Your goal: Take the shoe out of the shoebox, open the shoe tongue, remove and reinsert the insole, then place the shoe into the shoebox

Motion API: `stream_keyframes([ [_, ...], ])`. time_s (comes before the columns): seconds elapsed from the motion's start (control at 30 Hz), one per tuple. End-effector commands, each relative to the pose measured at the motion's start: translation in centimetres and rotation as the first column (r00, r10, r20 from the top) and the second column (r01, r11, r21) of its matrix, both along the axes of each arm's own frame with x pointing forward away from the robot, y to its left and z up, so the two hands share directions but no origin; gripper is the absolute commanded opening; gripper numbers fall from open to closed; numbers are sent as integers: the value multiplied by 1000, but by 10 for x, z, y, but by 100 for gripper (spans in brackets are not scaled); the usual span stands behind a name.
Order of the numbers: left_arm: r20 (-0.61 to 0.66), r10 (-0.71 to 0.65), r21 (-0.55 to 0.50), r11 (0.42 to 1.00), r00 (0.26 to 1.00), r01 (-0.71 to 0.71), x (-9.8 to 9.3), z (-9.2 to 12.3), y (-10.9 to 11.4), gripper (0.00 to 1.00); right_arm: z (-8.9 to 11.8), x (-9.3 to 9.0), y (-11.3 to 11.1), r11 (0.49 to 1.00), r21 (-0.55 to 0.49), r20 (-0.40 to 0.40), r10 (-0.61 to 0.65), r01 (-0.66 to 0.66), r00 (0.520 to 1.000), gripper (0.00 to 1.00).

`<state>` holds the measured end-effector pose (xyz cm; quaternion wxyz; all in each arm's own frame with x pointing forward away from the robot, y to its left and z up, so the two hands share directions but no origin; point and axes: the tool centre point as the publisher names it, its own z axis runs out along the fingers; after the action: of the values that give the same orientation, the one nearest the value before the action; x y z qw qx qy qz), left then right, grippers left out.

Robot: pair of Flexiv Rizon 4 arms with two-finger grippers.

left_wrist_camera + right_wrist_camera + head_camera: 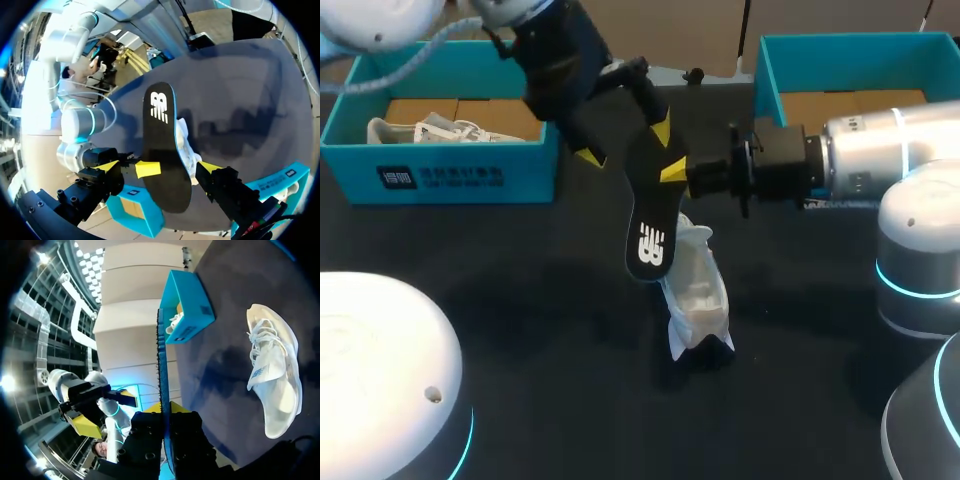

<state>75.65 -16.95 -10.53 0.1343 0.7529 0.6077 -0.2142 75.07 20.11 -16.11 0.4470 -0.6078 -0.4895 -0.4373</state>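
While the right gripper (678, 172) is coming in from 3 o'clock and pinching the black insole (648, 225) near its upper end, one yellow tip on each face, the left gripper (626, 143) is hanging around that same end with its fingers spread wide apart. As far as I can tell, they aren't touching it. The insole is being held up off the table (520, 330), logo end pointing down toward 6 o'clock, right above the white shoe (698, 295). From the right wrist view it's showing edge-on, running straight between that gripper's fingers. The shoe is sitting on the black tabletop near the middle, out of any box, laces facing up. Over at 10 o'clock from it, a teal shoebox (440, 175) is holding another white shoe (430, 130). A second teal box (850, 40) is sitting at 2 o'clock, behind the right arm.
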Motion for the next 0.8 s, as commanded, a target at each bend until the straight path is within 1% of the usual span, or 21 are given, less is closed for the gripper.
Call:
stream_keyframes([
  [0.03, 37, -26, 233, 972, 999, 17, 9, 3, -7, 100, 0, 3, 4, 1000, -7, -2, 2, -2, 1000, 0],
  [0.13, 64, -23, 263, 965, 998, 5, 13, 3, -8, 100, -1, 4, 4, 1000, -8, 1, 2, -2, 1000, 0],
  [0.3, 115, 14, 266, 963, 993, -44, 22, 6, -12, 100, -4, 5, 3, 1000, 2, 9, -1, 1, 1000, 0],
  [0.37, 113, 29, 269, 961, 993, -59, 25, 7, -13, 100, -6, 5, 3, 1000, 13, 11, -2, 2, 1000, 0],
  [0.43, 103, 45, 266, 961, 994, -71, 26, 7, -14, 100, -7, 4, 4, 1000, 17, 11, -3, 3, 1000, 0],
  [0.6, 103, 42, 295, 953, 994, -71, 25, 6, -13, 100, -8, 3, 3, 1000, 24, 9, -4, 4, 1000, 0],
  [0.8, 110, 48, 287, 955, 993, -78, 25, 10, -15, 100, -8, 3, 3, 1000, 26, 12, 0, 0, 1000, 0],
])
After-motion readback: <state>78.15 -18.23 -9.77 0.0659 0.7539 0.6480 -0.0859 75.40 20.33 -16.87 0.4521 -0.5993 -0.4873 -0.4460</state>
